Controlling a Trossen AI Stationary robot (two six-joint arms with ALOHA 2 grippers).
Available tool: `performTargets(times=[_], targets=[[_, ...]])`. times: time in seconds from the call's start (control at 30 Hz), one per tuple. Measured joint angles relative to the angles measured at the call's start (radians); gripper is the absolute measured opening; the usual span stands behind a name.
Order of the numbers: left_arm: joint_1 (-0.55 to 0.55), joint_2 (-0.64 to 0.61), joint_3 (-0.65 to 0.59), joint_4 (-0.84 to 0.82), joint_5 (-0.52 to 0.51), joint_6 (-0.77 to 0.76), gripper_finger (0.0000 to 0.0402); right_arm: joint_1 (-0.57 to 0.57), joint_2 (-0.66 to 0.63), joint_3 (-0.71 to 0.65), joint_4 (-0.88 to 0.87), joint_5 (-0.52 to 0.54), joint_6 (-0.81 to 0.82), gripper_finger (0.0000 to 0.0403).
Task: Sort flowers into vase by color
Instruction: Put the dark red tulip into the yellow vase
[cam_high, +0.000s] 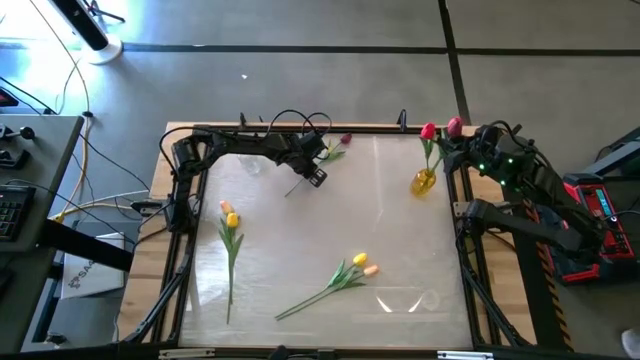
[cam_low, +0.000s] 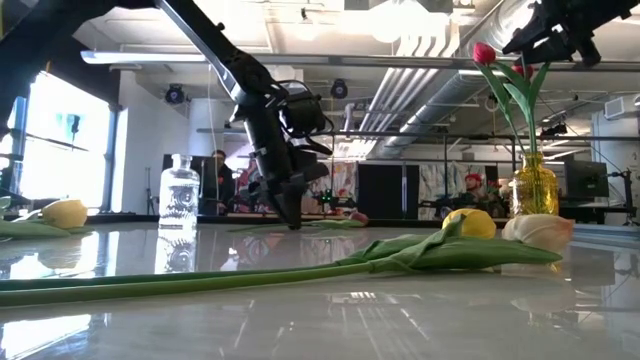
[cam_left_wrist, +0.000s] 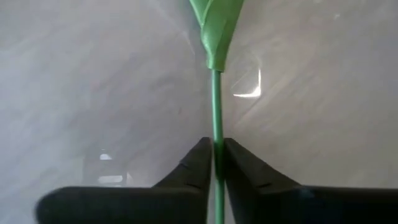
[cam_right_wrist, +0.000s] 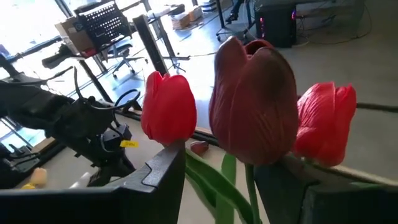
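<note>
Grey concrete surrounds my white table (cam_high: 300, 250); from above, the left gripper (cam_high: 316, 176) sits low at the far edge, over the maroon tulip (cam_high: 345, 139). At table height, yellow tulips (cam_low: 470, 222) lie waiting while the yellow vase (cam_low: 535, 185) holds reds. My left wrist view shows the jaws pinched onto the stem (cam_left_wrist: 216, 112). My right gripper (cam_right_wrist: 217, 171) holds a dark red tulip (cam_right_wrist: 252, 106) above the vase, presumably to drop it in.

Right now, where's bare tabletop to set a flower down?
Free: the middle, between the yellow-orange tulip pair and the yellow glass vase, above the yellow-peach pair. Crowded: far edge, where the left gripper pinches a green stem beside the clear bottle.
</note>
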Motion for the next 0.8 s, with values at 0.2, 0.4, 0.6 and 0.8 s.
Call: performTargets(times=[0.2,0.4,0.6,0.8], targets=[[0.0,0.001,0.0,-0.008,0.012,0.005,0.0005,0.0,0.0,0.0,-0.047,-0.031,0.076,0.017],[0.0,-0.02,-0.004,-0.009,0.023,-0.013,0.0001,0.0,-0.002,0.004,-0.067,-0.032,0.092,0.017],[-0.004,-0.085,-0.005,-0.006,0.026,-0.013,0.0,0.0,-0.002,0.082,-0.066,-0.011,0.027,0.017],[-0.007,-0.137,-0.005,0.004,0.017,-0.014,0.0,0.0,-0.002,0.176,-0.086,0.016,-0.022,0.017]])
